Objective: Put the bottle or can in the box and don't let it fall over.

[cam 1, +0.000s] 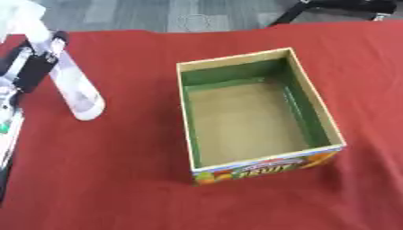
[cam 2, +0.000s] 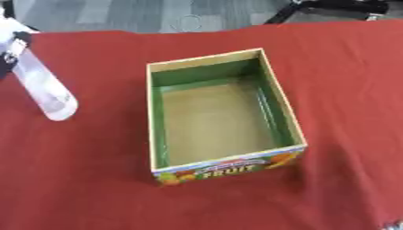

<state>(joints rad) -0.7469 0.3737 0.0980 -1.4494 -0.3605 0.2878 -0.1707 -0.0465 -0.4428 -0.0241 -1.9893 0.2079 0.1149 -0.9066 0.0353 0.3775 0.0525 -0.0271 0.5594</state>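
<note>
My left hand (cam 1: 31, 69) comes in from the left edge, its black fingers curled round the upper part of a clear, pale bottle (cam 1: 75, 87). The bottle is tilted, with its base pointing down and to the right, left of the box. An open cardboard box (cam 1: 236, 57) with green inner walls and a bare brown floor stands in the middle of the red cloth. Its front wall (cam 2: 228, 168) carries a colourful fruit label. Nothing lies inside the box. A bit of my right hand shows at the bottom right corner of the right eye view.
A red cloth (cam 1: 118, 179) covers the table. Grey floor lies beyond its far edge, where a black frame (cam 1: 338, 6) stands at the top right. White and grey parts (cam 1: 8, 134) run along the left edge below my hand.
</note>
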